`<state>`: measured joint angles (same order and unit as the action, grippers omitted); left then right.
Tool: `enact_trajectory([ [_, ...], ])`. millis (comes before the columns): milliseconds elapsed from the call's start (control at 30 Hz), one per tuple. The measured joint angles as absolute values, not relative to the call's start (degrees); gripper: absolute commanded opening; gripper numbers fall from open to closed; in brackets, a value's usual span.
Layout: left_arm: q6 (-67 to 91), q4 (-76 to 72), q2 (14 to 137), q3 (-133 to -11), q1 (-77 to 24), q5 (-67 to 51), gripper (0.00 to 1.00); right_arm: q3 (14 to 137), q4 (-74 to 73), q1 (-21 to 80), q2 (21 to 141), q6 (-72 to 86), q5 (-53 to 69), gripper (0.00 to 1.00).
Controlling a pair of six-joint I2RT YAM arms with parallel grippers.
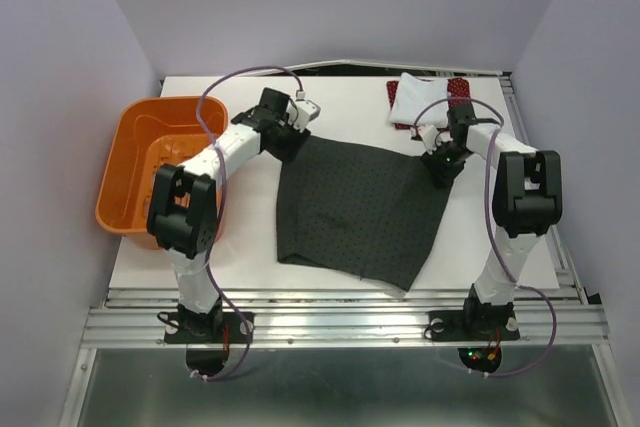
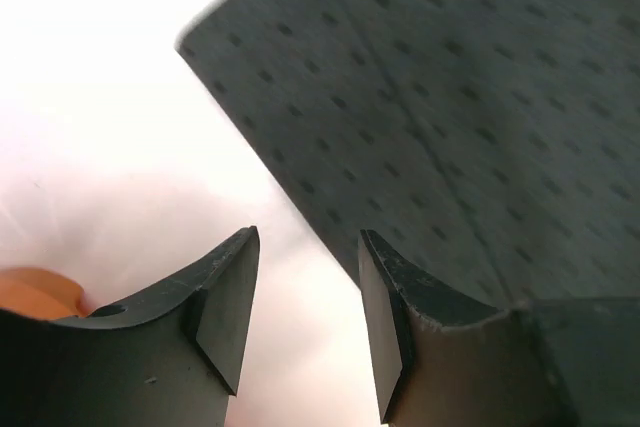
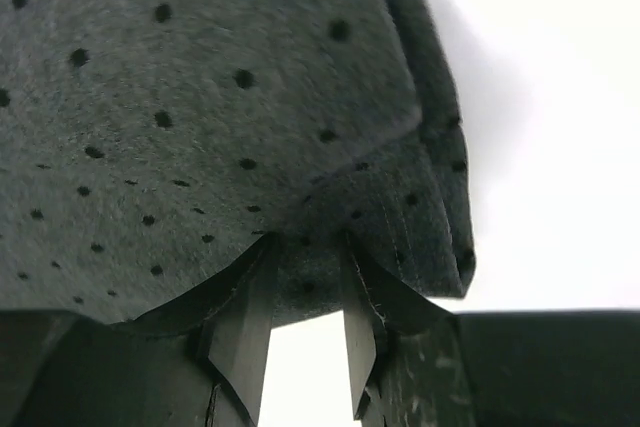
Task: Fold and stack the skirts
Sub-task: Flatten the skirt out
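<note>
The dark grey dotted skirt (image 1: 355, 207) lies spread flat in the middle of the table. My left gripper (image 1: 290, 139) is at its far left corner. In the left wrist view it (image 2: 308, 247) is open over bare table, with the skirt's corner (image 2: 450, 97) just ahead and to the right, outside the fingers. My right gripper (image 1: 440, 165) is at the far right corner. There its jaws (image 3: 305, 252) stand apart, with the skirt's hem (image 3: 300, 282) reaching between the fingertips. The white skirt (image 1: 418, 102) lies folded on the red skirt (image 1: 458, 87) at the back right.
An orange plastic basket (image 1: 125, 162) stands at the table's left edge, beside the left arm. The white table (image 1: 250, 247) ends in a metal rail at the front. Purple cables loop over both arms.
</note>
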<state>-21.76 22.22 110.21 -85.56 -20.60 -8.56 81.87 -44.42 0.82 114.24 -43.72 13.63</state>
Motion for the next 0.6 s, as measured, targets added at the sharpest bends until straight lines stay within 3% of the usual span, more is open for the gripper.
enact_trajectory([
  [133,-21.8,24.4,98.7,-77.9,-27.2,-11.5,0.5,72.7,-45.8,0.8,107.6,-46.9,13.0,0.36],
  [233,-20.6,24.7,97.2,-74.8,-30.7,-14.8,0.48,67.8,-47.5,1.2,103.8,-49.2,12.7,0.36],
  [433,-18.5,25.2,111.5,-76.1,-29.0,-15.0,0.44,59.4,-53.9,6.8,97.3,-51.3,13.2,0.4],
  [600,-17.4,28.2,122.2,-92.5,-27.8,-13.9,0.43,56.3,-58.1,15.9,95.3,-49.9,16.4,0.41],
])
